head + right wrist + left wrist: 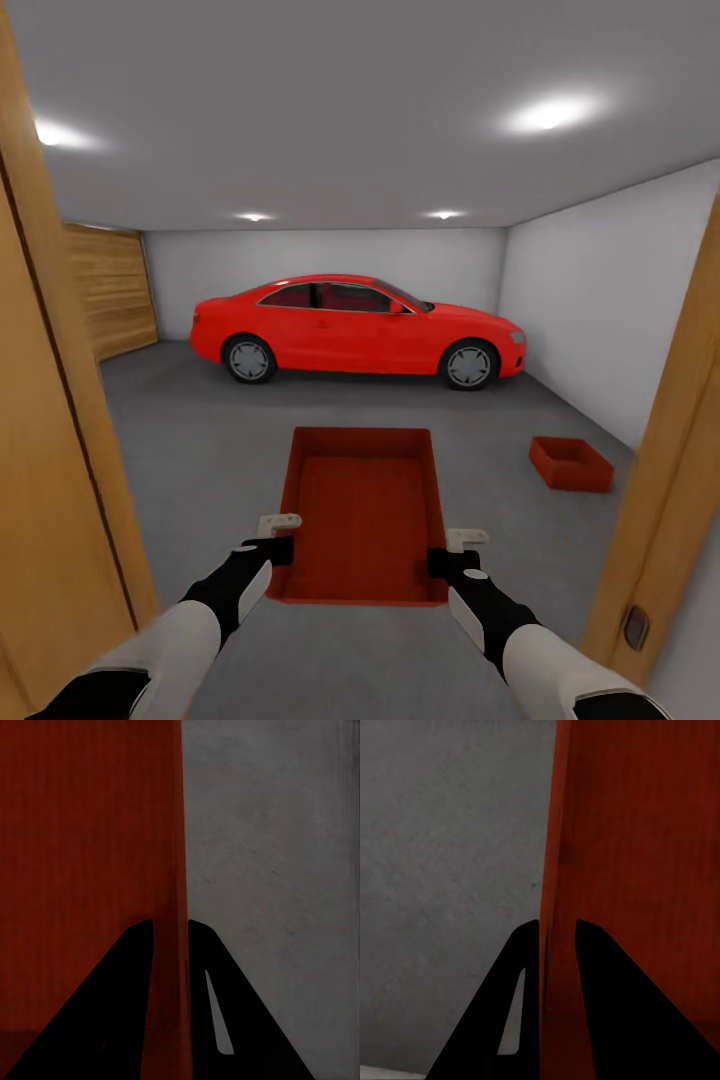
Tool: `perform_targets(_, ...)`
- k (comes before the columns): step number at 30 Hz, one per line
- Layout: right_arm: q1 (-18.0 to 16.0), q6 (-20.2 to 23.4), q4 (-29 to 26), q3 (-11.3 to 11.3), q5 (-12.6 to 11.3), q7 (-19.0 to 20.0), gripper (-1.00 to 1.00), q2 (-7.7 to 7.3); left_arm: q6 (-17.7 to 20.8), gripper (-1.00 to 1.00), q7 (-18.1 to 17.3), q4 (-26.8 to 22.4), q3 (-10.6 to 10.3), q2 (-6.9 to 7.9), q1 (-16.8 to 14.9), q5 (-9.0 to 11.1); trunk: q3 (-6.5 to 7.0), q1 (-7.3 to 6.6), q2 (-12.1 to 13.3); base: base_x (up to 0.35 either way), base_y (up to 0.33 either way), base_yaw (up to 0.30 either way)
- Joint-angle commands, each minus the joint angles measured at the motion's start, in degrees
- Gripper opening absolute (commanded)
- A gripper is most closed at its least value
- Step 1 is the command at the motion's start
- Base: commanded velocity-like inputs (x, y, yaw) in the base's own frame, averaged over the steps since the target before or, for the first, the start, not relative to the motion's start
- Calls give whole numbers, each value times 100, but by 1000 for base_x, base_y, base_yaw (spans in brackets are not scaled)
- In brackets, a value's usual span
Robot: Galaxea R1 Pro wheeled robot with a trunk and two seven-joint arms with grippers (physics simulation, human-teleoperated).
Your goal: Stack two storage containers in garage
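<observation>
The head view looks through a wooden door frame (60, 420) into the garage (590, 290), where a red car (360, 330) is parked side-on against the far wall. The frame cuts off both edges of the view, so the room's side walls are only partly seen.

1 bin (365, 510) is held out in front of the robot, above the grey floor (200, 440), open top up and long axis pointing away. The left gripper (275, 535) pinches its left long wall near the close end; the right gripper (460, 550) pinches the right wall opposite. In the left wrist view the 2 dark fingers (502, 1020) stand on either side of the thin red wall (556, 870), closed tight on it. The right wrist view shows the same: fingers (225, 1020) clamped on the wall (174, 870), 1 inside, 1 outside. Fingertip contact is too dark to make out in detail.

The 2nd bin (572, 464) sits on the floor ahead and to the right, near the right wall and well apart from the held one. It is small in view; its inside is hard to see.
</observation>
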Motion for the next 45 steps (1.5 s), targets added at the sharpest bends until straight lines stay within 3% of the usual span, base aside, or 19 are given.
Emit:
perform_targets(1,0,-5,16,-30,-81,-42,-100,-8,-192,-100,57,-88,123,45,0,-92,-3,5,-4,263,167,-197)
perform_targets(31,0,5,17,-38,-90,-42,-100,-29,-196,-100,75,-120,114,27,0,-98,-3,5,-4,34,16,-31)
perform_targets(45,0,1,17,-33,-90,-42,-100,-24,-196,-100,78,-106,114,30,0,-100,-3,5,-4,0,0,-122)
